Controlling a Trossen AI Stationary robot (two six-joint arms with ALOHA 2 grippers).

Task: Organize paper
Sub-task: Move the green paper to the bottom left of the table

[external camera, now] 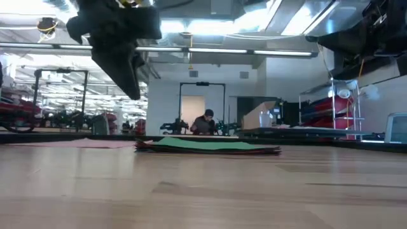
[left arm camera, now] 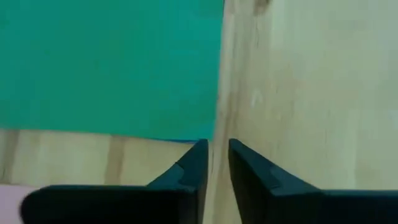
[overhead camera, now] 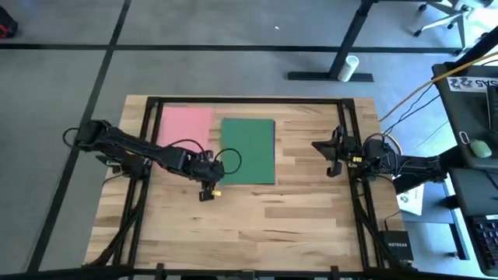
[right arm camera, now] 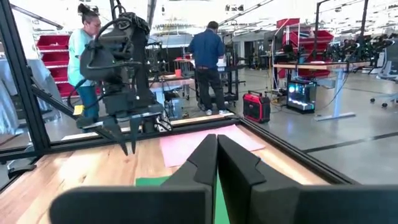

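A green sheet (overhead camera: 249,149) tops a flat stack of paper at the table's middle far part; darker sheets show under it (external camera: 210,151), and a blue edge (left arm camera: 186,138) peeks out at its left side. A pink sheet (overhead camera: 185,124) lies flat beside it, toward the far left. My left gripper (overhead camera: 208,189) hangs above the bare wood just off the stack's near left corner, fingers (left arm camera: 198,163) pointing down with a narrow gap, nothing between them. My right gripper (overhead camera: 331,158) waits shut (right arm camera: 216,152) above the table's right side, clear of the paper.
Black frame rails (overhead camera: 152,117) run along the table's left, far and right sides. Bare wood (overhead camera: 264,218) fills the near half. A white printed sheet (overhead camera: 412,201) and a dark box (overhead camera: 397,247) lie off the right edge. People stand in the room beyond (right arm camera: 208,62).
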